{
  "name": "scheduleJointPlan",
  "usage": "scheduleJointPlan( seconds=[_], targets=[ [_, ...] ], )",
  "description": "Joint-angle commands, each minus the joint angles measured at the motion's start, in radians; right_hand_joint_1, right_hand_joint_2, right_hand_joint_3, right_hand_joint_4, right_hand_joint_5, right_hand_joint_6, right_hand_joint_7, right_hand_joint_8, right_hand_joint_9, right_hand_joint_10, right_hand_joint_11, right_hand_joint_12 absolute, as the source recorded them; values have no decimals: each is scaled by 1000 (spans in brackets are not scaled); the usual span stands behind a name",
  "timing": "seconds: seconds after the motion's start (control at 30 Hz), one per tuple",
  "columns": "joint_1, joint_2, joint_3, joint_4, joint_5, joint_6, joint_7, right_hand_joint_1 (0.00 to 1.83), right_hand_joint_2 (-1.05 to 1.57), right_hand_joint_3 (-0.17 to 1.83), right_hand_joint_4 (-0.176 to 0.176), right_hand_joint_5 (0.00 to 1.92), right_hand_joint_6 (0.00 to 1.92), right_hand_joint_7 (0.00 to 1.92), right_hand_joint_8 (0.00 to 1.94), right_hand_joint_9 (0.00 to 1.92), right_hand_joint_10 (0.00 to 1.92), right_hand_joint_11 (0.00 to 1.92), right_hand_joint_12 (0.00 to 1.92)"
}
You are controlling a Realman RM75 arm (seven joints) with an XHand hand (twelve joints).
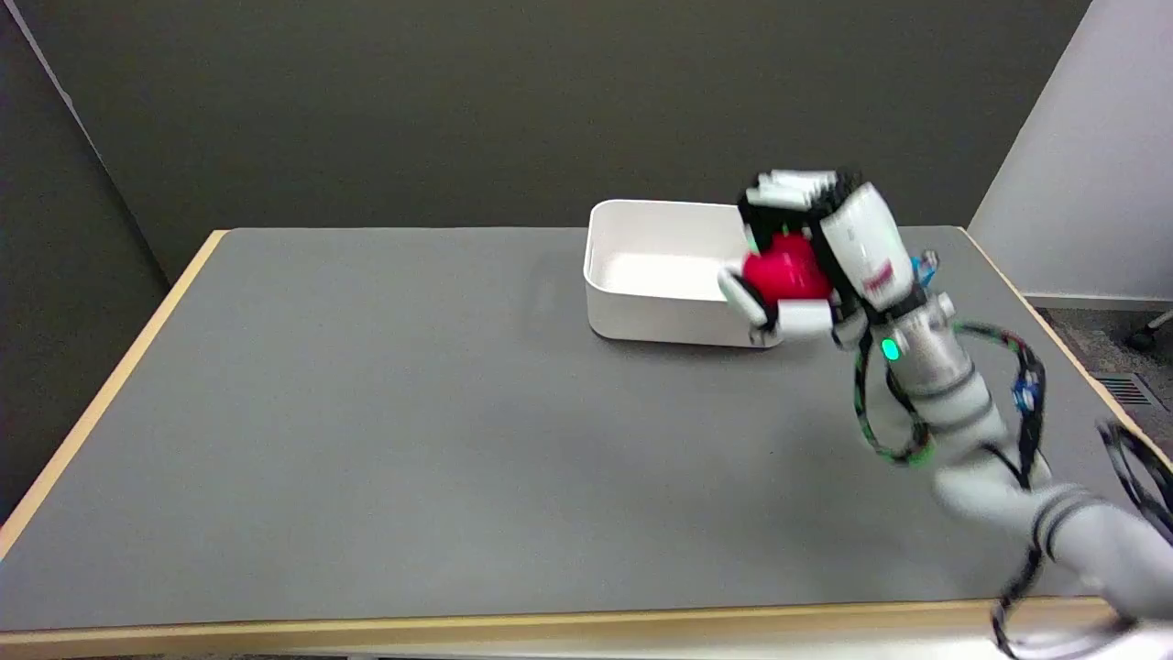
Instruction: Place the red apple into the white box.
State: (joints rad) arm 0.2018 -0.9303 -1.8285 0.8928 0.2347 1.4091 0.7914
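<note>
A grey tabletop [385, 440] with a pale wood rim stands against a dark wall; a lighter wall rises at the right. The right hand [806, 257] grips the red apple [786, 272] over the right end of the white box [655, 302] near the far edge

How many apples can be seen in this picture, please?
1. The red apple is held in the right hand, at the right end of the white box. The box interior appears empty, though the hand hides its right end.
</note>
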Motion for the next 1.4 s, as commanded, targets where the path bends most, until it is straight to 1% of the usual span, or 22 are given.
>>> scheduleJointPlan(
  seconds=[0.03,0.1,0.17,0.2,0.23,0.27,0.33,0.4,0.47,0.53,0.73,0.83,1.03,1.17,1.2,1.23,1.27,1.33,1.37,1.4],
  targets=[
    [605,-54,-223,-219,-63,-366,-33,1040,664,928,19,910,1921,1117,1941,1323,1921,1023,1921],
    [652,-82,-228,-279,-105,-417,-28,1039,663,929,18,904,1921,1115,1941,1321,1921,1017,1921],
    [714,-115,-237,-362,-184,-487,-18,1039,663,929,17,890,1921,1113,1941,1319,1921,1010,1921],
    [732,-122,-243,-392,-206,-510,-9,1002,688,1017,21,858,1921,1107,1941,1319,1921,1005,1921],
    [759,-134,-252,-443,-242,-545,11,940,730,1167,29,809,1921,1097,1941,1320,1921,997,1921],
    [774,-142,-258,-475,-267,-566,26,899,761,1261,33,774,1921,1088,1941,1318,1921,986,1921],
    [808,-164,-263,-564,-346,-631,66,894,779,1231,27,757,1921,1067,1941,1302,1921,943,1921],
    [824,-170,-263,-605,-394,-676,90,889,805,1191,19,734,1921,1031,1941,1275,1921,887,1921],
    [825,-170,-263,-617,-428,-716,116,885,821,1165,14,721,1921,1008,1941,1264,1921,854,1921],
    [812,-163,-263,-617,-446,-763,133,872,870,1086,9,682,1921,954,1941,1222,1921,798,1921],
    [769,-146,-252,-642,-455,-815,146,863,904,1032,4,654,1921,923,1941,1206,1921,749,1921],
    [741,-140,-249,-639,-438,-812,154,861,910,1023,3,650,1921,900,1941,1199,1921,727,1921],
    [662,-111,-240,-625,-353,-800,156,856,926,998,0,639,1921,866,1941,1187,1921,700,1921],
    [617,-95,-238,-610,-284,-753,156,844,969,930,-6,606,1921,820,1941,1144,1921,609,1921],
    [609,-93,-238,-608,-269,-736,156,835,998,884,-9,586,1921,747,1941,1048,1921,493,1921],
    [597,-89,-237,-602,-246,-709,157,817,1054,796,-14,548,1921,584,1941,813,1921,223,1921],
    [588,-85,-237,-595,-233,-695,158,815,1086,736,-23,531,1908,459,1941,635,1921,40,1921],
    [573,-81,-237,-569,-215,-672,183,923,999,742,-100,615,1704,265,1912,379,1920,-1,1921],
    [563,-77,-234,-553,-209,-668,210,828,905,870,-134,602,1486,322,1771,394,1915,-1,1921],
    [559,-75,-233,-538,-207,-666,223,725,845,949,-129,554,1285,381,1547,413,1799,-1,1908]
  ],
)
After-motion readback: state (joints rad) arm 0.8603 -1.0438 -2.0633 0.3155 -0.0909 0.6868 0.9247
